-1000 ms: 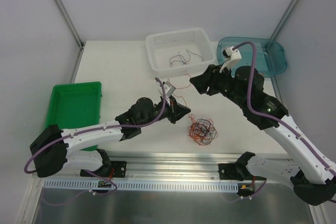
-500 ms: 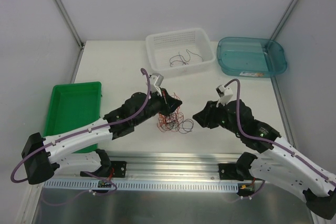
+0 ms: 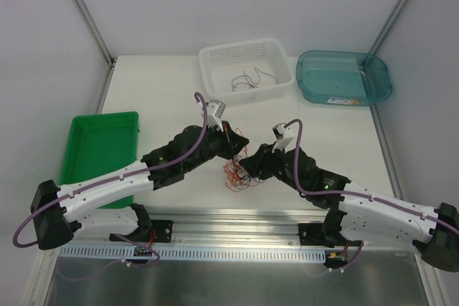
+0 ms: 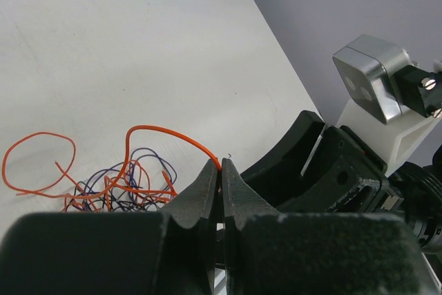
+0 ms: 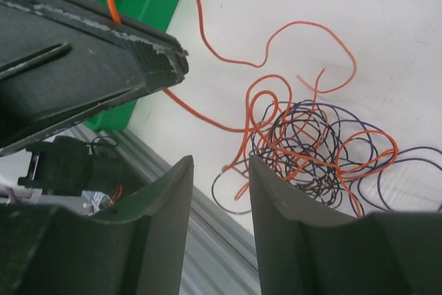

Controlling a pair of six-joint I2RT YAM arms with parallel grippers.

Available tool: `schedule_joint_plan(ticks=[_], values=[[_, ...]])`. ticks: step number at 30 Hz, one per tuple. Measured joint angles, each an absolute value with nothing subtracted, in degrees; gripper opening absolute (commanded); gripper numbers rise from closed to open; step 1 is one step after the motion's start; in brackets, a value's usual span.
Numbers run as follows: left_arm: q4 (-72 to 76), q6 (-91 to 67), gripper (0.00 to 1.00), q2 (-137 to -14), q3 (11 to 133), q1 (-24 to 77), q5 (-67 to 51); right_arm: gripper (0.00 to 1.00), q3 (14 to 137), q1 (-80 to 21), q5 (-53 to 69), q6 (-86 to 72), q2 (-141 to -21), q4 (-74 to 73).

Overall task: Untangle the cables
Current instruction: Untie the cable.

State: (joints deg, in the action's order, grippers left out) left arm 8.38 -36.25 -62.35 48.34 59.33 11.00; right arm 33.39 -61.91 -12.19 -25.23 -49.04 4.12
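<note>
The cables hang in the air [image 3: 233, 175] just beside both hands; left hand [image 3: 241, 144] pinches one orange strand [image 4: 159, 132], right hand [image 3: 249, 168] stands parted, empty.

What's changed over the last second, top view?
The right gripper swung back from the white basket to the tangle, jaws open. The tangle swung left, hanging from the left gripper, which stays shut on an orange strand. The white basket, green tray and teal tray are unmoved.
</note>
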Motion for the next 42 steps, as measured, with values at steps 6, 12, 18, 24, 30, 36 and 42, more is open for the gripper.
schedule_joint_plan(ticks=[6, 12, 18, 24, 30, 36, 42], values=[[6.85, -36.23, 0.0, -62.35, 48.62, 60.07, 11.44, 0.33, 33.06, -63.0, -17.43, -25.78, -52.97, 8.14], [6.2, -35.9, 0.0, -61.93, 48.99, 60.07, 12.71, 0.01, 33.06, -63.05, -21.02, -26.0, -55.86, 9.19], [-6.15, -32.25, 0.0, -58.76, 55.48, 58.65, 20.51, 0.01, 32.91, -62.89, -25.96, -27.55, -53.91, 2.42], [-15.44, -30.55, 0.0, -53.49, 65.23, 44.86, 21.71, 0.01, 29.65, -57.6, -29.04, -29.61, -45.76, -8.78], [-21.96, -28.01, 0.0, -53.3, 75.09, 39.05, 21.37, 0.01, 28.32, -47.35, -29.93, -30.0, -38.52, -20.14], [-30.81, -24.47, 0.0, -57.58, 84.99, 35.42, 19.64, 0.01, 31.33, -32.21, -23.99, -29.39, -36.23, -22.17], [-35.53, -20.91, 0.0, -60.93, 92.09, 34.81, 18.22, 0.01, 33.91, -21.06, -11.84, -27.77, -38.35, -19.42]])
